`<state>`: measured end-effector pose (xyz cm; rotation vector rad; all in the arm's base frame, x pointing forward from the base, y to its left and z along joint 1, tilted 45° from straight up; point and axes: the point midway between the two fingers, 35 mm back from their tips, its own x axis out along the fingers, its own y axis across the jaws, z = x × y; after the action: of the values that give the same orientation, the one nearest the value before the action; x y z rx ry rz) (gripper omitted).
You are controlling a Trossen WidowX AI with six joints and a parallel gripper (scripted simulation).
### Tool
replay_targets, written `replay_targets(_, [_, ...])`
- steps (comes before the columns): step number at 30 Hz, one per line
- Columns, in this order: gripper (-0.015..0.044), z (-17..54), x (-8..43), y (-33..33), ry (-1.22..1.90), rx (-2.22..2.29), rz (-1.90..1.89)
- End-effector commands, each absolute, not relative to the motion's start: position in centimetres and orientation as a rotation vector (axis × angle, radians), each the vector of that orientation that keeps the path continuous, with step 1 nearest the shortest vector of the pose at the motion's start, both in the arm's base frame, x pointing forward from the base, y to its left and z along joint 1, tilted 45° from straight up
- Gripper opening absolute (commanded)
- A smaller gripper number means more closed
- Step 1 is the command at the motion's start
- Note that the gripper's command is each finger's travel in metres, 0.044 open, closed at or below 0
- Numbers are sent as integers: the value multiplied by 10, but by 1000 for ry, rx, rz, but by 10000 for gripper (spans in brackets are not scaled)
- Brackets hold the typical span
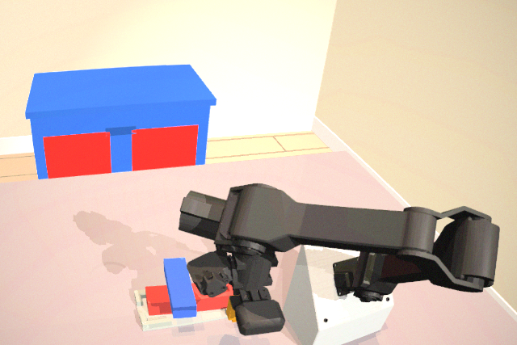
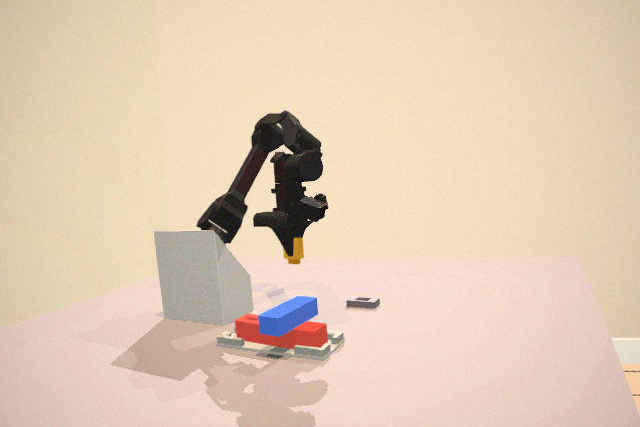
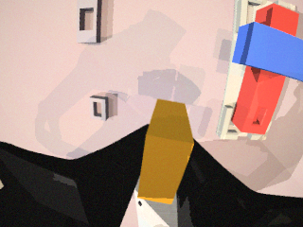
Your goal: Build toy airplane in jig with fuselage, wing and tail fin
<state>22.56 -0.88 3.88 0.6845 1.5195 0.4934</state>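
The red fuselage lies in the pale cradle and looks flat. The blue wing lies across the top of the fuselage; its tab is hidden. The tail socket is an empty dark opening near the fuselage's end. My gripper is shut on the orange tail fin. The fin hangs upright with its tab down, well above the table and to the side of the cradle in the wrist view.
Two small grey holders stand on the table, a larger one and a smaller one. The pale wedge-shaped base block stands beside the cradle. A blue and red cabinet stands by the wall.
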Motion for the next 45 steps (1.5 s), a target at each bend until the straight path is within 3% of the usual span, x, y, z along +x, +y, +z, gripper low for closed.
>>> replay_targets(1, [0, 26, 227, -18, 1522, 676, 494])
replay_targets(45, [0, -93, 201, -79, 1507, 670, 548])
